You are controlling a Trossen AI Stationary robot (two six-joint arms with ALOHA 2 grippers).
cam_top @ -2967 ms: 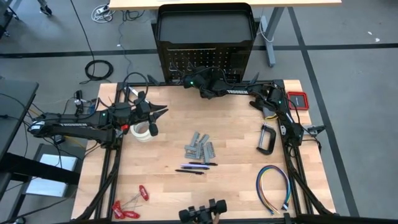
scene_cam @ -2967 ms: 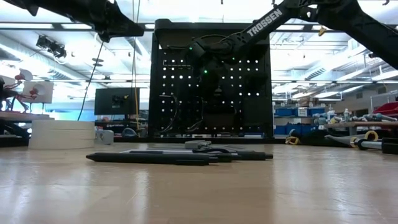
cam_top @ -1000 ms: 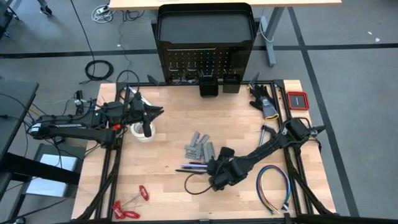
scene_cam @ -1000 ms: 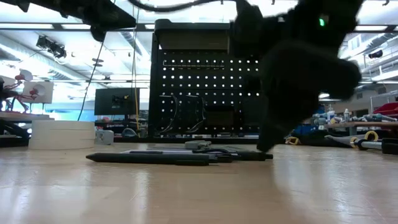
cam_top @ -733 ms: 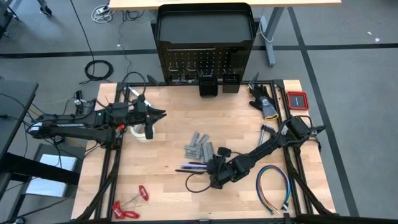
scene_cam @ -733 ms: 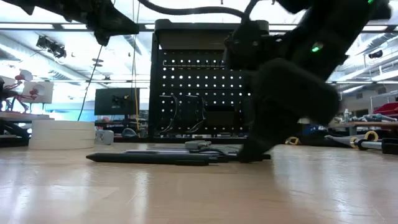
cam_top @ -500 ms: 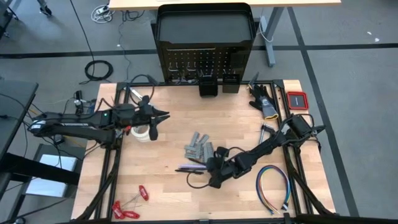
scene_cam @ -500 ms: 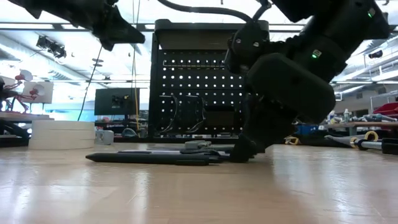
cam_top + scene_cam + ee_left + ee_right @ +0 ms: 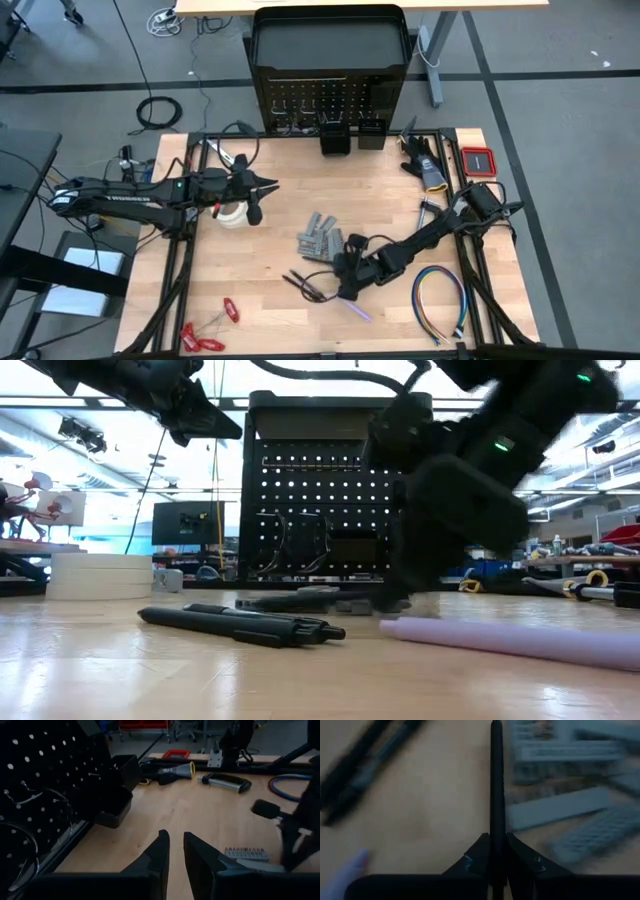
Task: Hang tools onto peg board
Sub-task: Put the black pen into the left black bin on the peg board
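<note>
Low at centre frame the right gripper (image 9: 491, 851) pinches a pen (image 9: 496, 780), which I'd say next needs lifting toward the board (image 9: 330, 98) up top.

Grey floor (image 9: 560, 60), wooden table (image 9: 290, 200) — ceiling striplights (image 9: 90, 402) overhead

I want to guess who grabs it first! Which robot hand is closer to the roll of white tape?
The left. The left gripper hangs just beside the white tape roll, while the right gripper is far off mid-table, clamped on a dark pen.
</note>
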